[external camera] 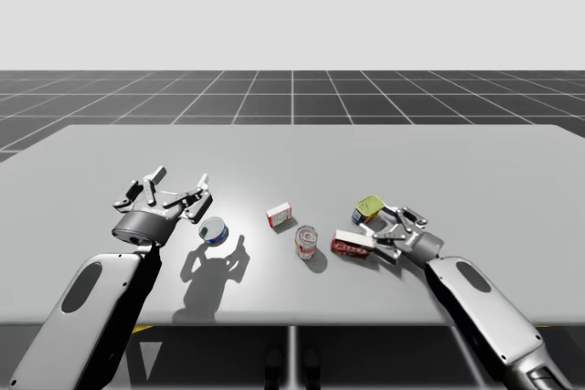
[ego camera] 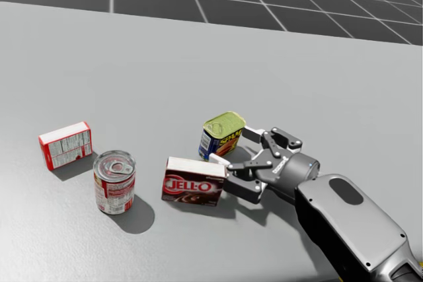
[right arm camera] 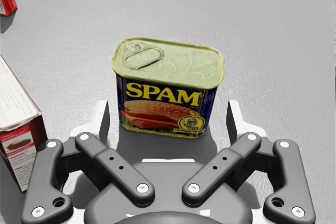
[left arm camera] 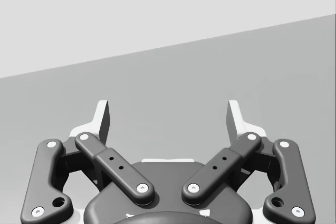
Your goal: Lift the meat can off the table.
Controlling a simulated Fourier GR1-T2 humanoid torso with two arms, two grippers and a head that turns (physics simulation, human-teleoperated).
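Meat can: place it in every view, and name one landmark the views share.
High view: can right of centre, at my right gripper.
Head view: can at centre, just ahead of that gripper's open fingers.
Right wrist view: can upright, just ahead of the gripper.
Left wrist view: open left gripper, table ahead.
Landmark: dark red box beside the can.

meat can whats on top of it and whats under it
The blue meat can carries nothing but its own lid with a pull ring. It stands on the table; its underside is hidden.
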